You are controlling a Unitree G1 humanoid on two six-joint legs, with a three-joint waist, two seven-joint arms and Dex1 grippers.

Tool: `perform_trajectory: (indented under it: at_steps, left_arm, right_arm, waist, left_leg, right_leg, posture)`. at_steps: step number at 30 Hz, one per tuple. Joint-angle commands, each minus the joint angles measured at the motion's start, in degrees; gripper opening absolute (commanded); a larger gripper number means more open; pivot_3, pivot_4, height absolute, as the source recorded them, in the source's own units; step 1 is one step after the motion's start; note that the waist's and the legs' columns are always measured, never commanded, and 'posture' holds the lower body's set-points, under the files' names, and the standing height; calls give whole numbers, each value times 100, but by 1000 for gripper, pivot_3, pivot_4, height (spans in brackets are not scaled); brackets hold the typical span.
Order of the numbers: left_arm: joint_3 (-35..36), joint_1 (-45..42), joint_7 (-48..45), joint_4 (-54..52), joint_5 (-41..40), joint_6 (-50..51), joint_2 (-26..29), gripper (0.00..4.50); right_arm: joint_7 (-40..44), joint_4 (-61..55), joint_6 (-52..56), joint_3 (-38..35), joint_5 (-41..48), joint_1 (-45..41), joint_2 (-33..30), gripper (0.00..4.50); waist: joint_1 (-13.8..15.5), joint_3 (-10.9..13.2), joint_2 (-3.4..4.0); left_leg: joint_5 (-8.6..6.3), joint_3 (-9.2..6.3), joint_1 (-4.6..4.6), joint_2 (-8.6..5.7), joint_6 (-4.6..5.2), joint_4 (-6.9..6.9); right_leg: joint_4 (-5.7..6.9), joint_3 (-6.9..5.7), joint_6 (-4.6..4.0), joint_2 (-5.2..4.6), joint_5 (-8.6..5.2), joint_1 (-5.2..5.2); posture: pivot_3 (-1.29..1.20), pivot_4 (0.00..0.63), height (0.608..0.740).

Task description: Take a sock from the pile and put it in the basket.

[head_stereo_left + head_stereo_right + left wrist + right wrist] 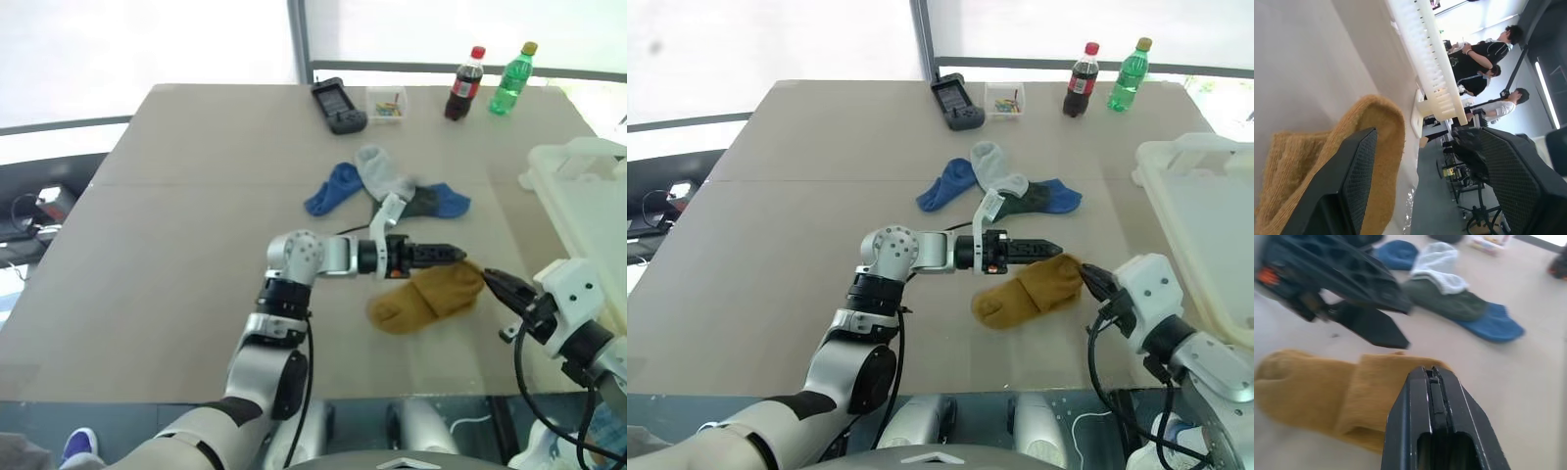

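Mustard yellow sock (pixel 427 298) has its cuff end held up off the bench (pixel 176 235), you see it between both claws, apart from the pile (pixel 387 188). The white basket (pixel 585 201) stands at the right edge. In the left wrist view, your left claw (pixel 1420 171) is part open, the cuff between its fingers. In the right wrist view, your right claw (pixel 1432 382) is closed on the sock's cuff edge.
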Motion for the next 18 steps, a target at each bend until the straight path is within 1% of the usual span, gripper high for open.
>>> perform_trajectory:
  at_steps: [1, 2, 4, 7, 8, 9, 11, 12, 14, 17, 18]
  left_arm:
    - [-72, 52, -169, -353, -71, 0, 224, 3495]
    - [-172, 109, -323, -480, -51, -53, 421, 3495]
    - [-445, 323, -820, -908, -53, -174, 1008, 3495]
    - [-1022, 842, -1961, -1739, 147, -960, 2118, 3495]
    - [-1039, 1055, -2347, -1974, 170, -1244, 2528, 3495]
    - [-1043, 1187, -2597, -2095, 177, -1446, 2793, 3495]
    - [-1098, 1531, -3100, -2250, 523, -2294, 3397, 3547]
    - [-1114, 1650, -3266, -2283, 664, -2637, 3588, 3547]
    - [-1080, 1833, -3497, -2362, 785, -3056, 3856, 3547]
    - [-1043, 2032, -3676, -2509, 884, -3528, 4005, 3547]
    - [-1143, 2137, -3755, -2653, 955, -3596, 4120, 3547]
  right_arm:
    - [230, -385, 94, 121, 185, 126, -251, 0]
    - [258, -394, 59, 215, 108, 143, -327, 0]
    - [293, -345, -93, 416, -188, 149, -498, 0]
    - [424, -134, -430, 793, -625, 101, -763, 0]
    - [521, -14, -594, 972, -810, 25, -897, 0]
    - [593, 78, -716, 1089, -939, -31, -983, 0]
    - [730, 318, -1038, 1485, -1277, -326, -1142, 546]
    - [756, 406, -1167, 1646, -1403, -451, -1161, 898]
    - [704, 541, -1399, 1953, -1738, -658, -1158, 1852]
    - [650, 669, -1505, 2072, -1857, -784, -1017, 3312]
    - [608, 693, -1458, 2002, -1758, -843, -906, 3312]
  waist:
    - [0, 0, 0]
    - [-2, 0, 0]
    - [-51, -1, 2]
    - [-156, -2, 4]
    - [-159, -2, 4]
    - [-152, -2, 4]
    - [-133, -2, 4]
    - [-129, -2, 3]
    - [-66, -2, 3]
    - [22, -2, 3]
    - [25, -2, 0]
  left_leg:
    - [0, 0, 1, 0, 0, 0]
    - [0, 0, 1, 0, 0, 0]
    - [0, 5, 6, 4, -1, -1]
    - [1, 8, 10, 8, -2, -7]
    - [2, 10, 13, 12, -4, -11]
    - [3, 9, 12, 13, -5, -13]
    - [3, 11, 12, 10, -6, -14]
    - [3, 10, 12, 8, -5, -13]
    - [3, 5, 11, 6, -5, -12]
    - [2, -6, 3, 3, -4, -10]
    - [2, -10, -1, 1, -3, -10]
  right_leg:
    - [1, 0, 0, 0, 0, 0]
    - [1, 0, 0, 0, 0, 1]
    - [4, 5, 0, 4, 0, 0]
    - [5, 9, 0, 5, 0, -1]
    - [3, 12, -1, 4, 0, -1]
    - [1, 10, -1, 4, 0, -1]
    - [-2, 10, -2, 3, 0, -1]
    - [-4, 9, -2, 0, 0, 0]
    - [-8, 3, -2, -8, 0, 0]
    - [-12, -6, -2, -10, 0, -1]
    - [-15, -8, -2, -11, 0, -1]
  posture:
    - [0, 150, 740]
    - [0, 150, 740]
    - [0, 150, 740]
    - [0, 150, 740]
    - [0, 150, 740]
    - [0, 150, 740]
    - [0, 150, 740]
    - [0, 150, 740]
    - [0, 150, 740]
    - [0, 150, 740]
    - [0, 150, 740]
